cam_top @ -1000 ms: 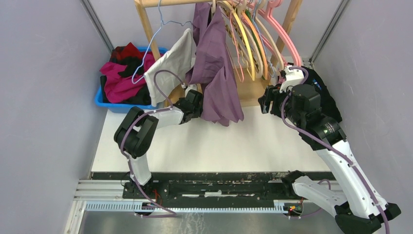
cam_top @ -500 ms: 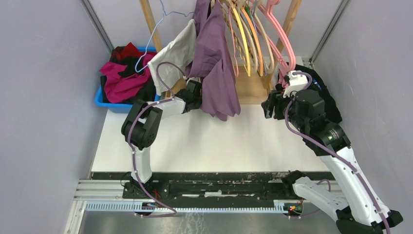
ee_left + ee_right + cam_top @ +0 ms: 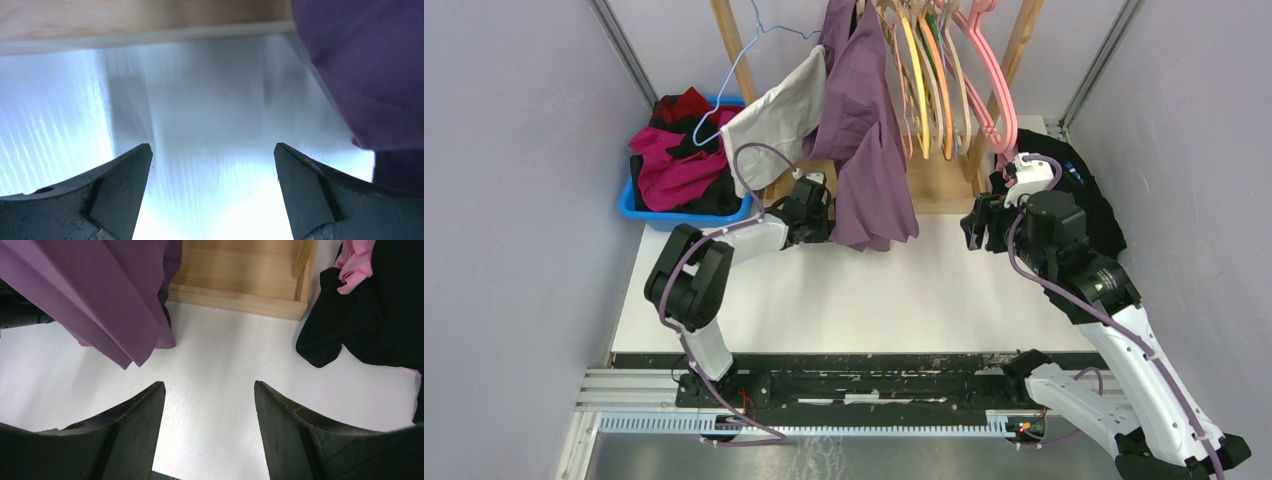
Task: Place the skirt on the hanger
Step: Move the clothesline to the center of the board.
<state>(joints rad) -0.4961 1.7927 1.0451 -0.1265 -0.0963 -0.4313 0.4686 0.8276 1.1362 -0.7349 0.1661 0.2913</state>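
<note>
A purple skirt hangs from the top of the wooden rack, and its hanger is hidden at the frame's upper edge. Beside it a cream garment drapes on a light-blue wire hanger. My left gripper sits just left of the skirt's lower hem. In the left wrist view this gripper is open with only white table between the fingers, and the purple cloth lies off to the right. My right gripper is open and empty above the table, right of the skirt.
A blue bin of red and black clothes stands at the back left. Black and pink clothes are piled at the right. The rack's wooden base sits behind both grippers, with several coloured hangers above it.
My left gripper has opened wider and drawn back a little from the purple cloth, its elbow swinging left. The hanging garments have shifted slightly. The right arm has barely moved.
</note>
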